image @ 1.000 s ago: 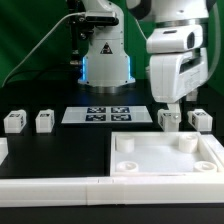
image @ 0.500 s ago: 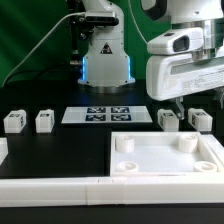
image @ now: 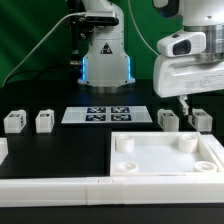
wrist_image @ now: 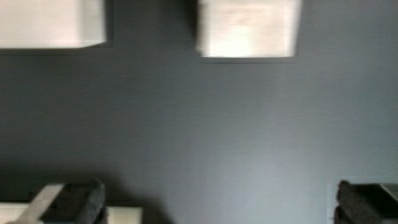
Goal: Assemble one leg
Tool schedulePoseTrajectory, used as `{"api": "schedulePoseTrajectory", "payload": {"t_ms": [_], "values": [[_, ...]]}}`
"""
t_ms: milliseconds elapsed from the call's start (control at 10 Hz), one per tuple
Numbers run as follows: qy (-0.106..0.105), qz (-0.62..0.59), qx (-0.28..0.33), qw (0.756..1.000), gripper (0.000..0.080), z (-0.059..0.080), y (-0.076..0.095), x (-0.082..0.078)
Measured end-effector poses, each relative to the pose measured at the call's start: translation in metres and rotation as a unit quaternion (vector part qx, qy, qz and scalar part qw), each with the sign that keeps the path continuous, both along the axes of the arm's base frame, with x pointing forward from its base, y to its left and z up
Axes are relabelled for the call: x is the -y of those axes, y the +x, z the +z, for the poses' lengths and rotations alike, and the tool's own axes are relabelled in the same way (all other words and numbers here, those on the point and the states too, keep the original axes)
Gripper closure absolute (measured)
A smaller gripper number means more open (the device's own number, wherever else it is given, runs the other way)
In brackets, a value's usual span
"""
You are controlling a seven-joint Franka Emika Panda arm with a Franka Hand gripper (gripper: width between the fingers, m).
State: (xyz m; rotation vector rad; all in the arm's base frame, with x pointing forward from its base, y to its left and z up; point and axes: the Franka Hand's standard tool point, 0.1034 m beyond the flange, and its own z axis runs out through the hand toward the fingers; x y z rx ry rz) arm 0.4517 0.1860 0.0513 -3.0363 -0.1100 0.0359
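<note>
Four small white legs with marker tags stand on the black table: two at the exterior view's left and two at its right. My gripper hangs in the air near the two right legs, touching nothing. In the wrist view its dark fingertips stand wide apart, and the gripper is open and empty over bare table. Two white blocks show at that view's far edge, apparently legs.
The large white square panel with round corner sockets lies in front of the right legs. The marker board lies at the middle back. A white rail runs along the front. The robot base stands behind.
The gripper has shifted toward the exterior view's right. The legs and panel have not moved.
</note>
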Motion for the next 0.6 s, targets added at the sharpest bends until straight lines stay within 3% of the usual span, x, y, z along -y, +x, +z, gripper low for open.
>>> {"api": "schedulePoseTrajectory", "payload": {"t_ms": [100, 200, 300, 400, 600], "values": [[-0.002, 0.009, -0.006, 1.000, 0.0150, -0.001, -0.005, -0.007], [-0.016, 0.028, -0.058, 0.998, 0.0150, -0.001, -0.014, -0.004], [-0.016, 0.024, -0.062, 0.998, 0.0150, -0.001, -0.010, -0.007], [-0.028, 0.035, -0.114, 0.993, 0.0150, -0.002, -0.022, -0.002], [-0.042, 0.043, -0.212, 0.975, 0.0150, -0.001, -0.019, -0.002]]}}
